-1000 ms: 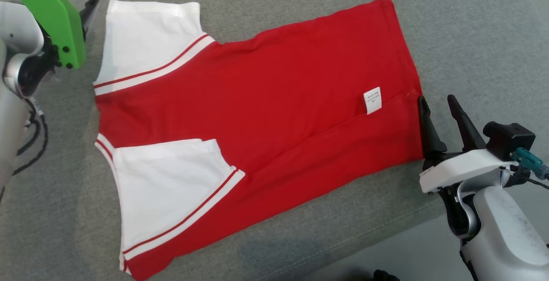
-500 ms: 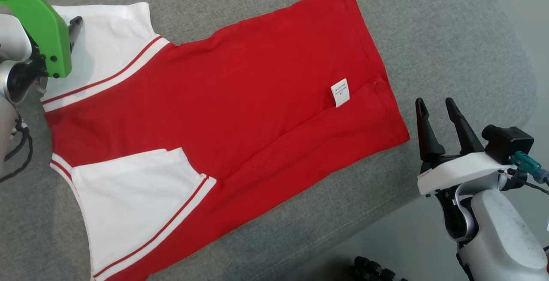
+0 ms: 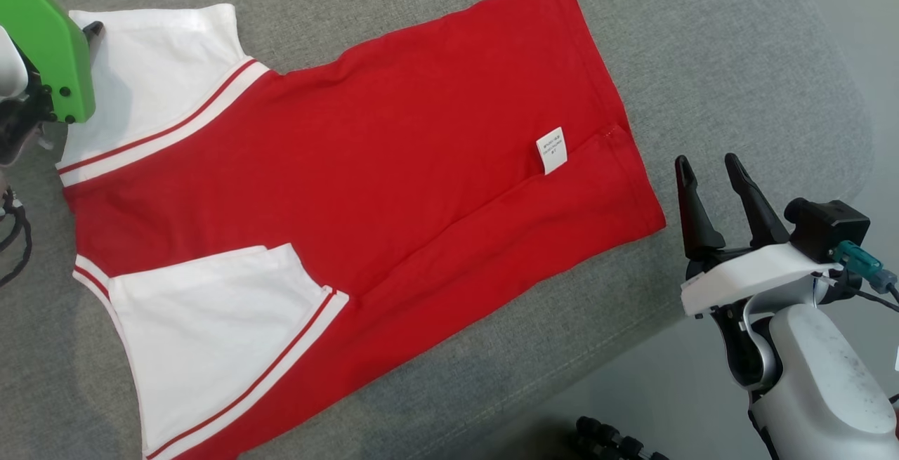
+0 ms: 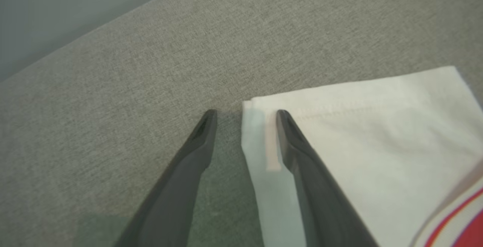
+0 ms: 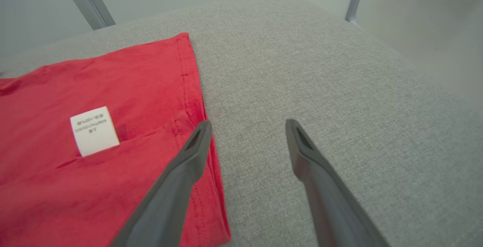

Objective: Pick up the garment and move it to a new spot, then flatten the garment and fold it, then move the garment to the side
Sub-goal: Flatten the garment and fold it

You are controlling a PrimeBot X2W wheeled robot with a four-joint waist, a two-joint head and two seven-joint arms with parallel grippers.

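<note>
On grey cushion (image 3: 702, 38), garment (image 3: 393, 144) flat, left gripper (image 4: 246, 112) parted astride sleeve corner (image 4: 251, 107), right gripper (image 5: 247, 122) parted beside hem (image 5: 188, 81)

Grey woven-fabric surface (image 3: 716, 60), rounded at its right corner. One red garment (image 3: 393, 158) with white sleeves lies flat on it, set diagonally, hem toward that corner.

I see a grey woven cushion (image 5: 302, 69) beneath and ahead of the right fingers (image 5: 328, 194). A slanted metal post (image 5: 85, 0) stands far beyond their tips.
</note>
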